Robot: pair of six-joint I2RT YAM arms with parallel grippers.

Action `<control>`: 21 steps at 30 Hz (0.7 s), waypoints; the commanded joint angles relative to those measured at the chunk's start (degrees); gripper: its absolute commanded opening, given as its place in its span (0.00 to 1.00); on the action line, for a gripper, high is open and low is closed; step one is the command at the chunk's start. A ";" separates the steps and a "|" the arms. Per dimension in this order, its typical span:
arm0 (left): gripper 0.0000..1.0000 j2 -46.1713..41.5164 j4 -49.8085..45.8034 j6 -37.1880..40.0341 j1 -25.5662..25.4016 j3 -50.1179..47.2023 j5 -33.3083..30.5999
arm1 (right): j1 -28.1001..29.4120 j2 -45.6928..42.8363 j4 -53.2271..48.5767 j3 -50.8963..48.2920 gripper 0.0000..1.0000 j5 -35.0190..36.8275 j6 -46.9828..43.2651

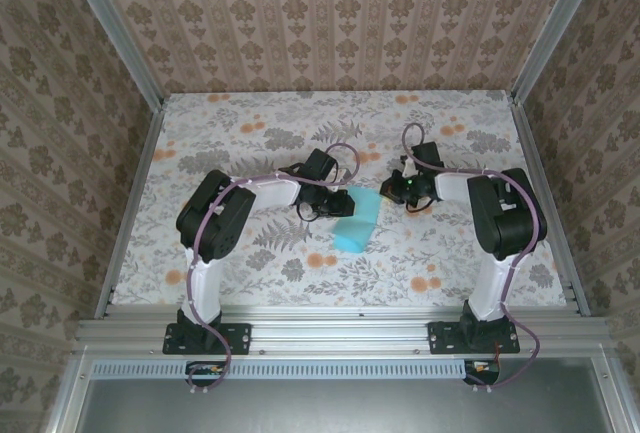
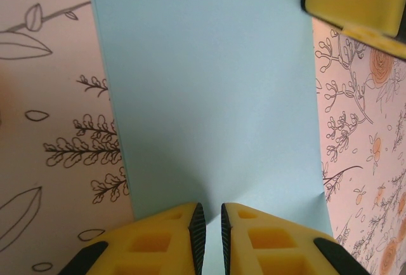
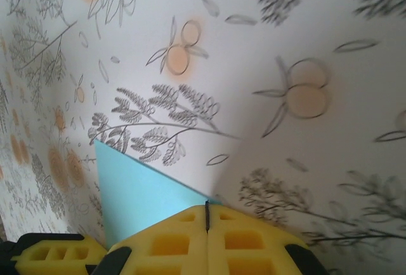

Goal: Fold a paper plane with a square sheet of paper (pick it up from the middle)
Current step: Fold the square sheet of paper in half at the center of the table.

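Sheet position: the sheet of paper lies near the middle of the floral tabletop. In the top view its long side runs from 7 to 1 o'clock.
Left end effector: the left end effector stands over the middle part of the sheet, and in its wrist view the sheet stretches away toward 12 o'clock. The fingers are nearly together, and turquoise shows in the thin gap between them.
Right end effector: the right end effector has its fingers pressed together with no gap. A corner of the sheet comes up to the tips from 8 o'clock. I cannot tell whether the corner is pinched between them.
Sheet look: plain light turquoise, smooth, with straight edges. It is oblong in the top view, and there is a faint wrinkle close to the left fingers.
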 commanded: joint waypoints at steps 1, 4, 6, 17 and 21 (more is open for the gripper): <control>0.20 7.00 -9.36 2.77 0.68 -4.91 -9.31 | -2.00 0.47 -1.59 -0.17 0.05 5.16 -2.26; 0.20 7.18 -9.40 2.69 0.60 -4.64 -9.05 | -1.88 -2.79 -1.67 -0.95 0.06 4.59 -2.15; 0.20 7.14 -9.48 2.69 0.55 -4.51 -8.96 | -1.30 -6.49 -2.37 -1.85 0.05 4.36 -1.73; 0.20 7.55 -10.33 2.77 0.60 -3.14 -8.74 | 11.49 -12.48 1.80 -8.82 0.06 3.74 6.58; 0.20 7.55 -10.77 3.05 0.60 -2.77 -8.83 | 12.63 -9.93 2.67 -9.99 0.06 4.23 6.86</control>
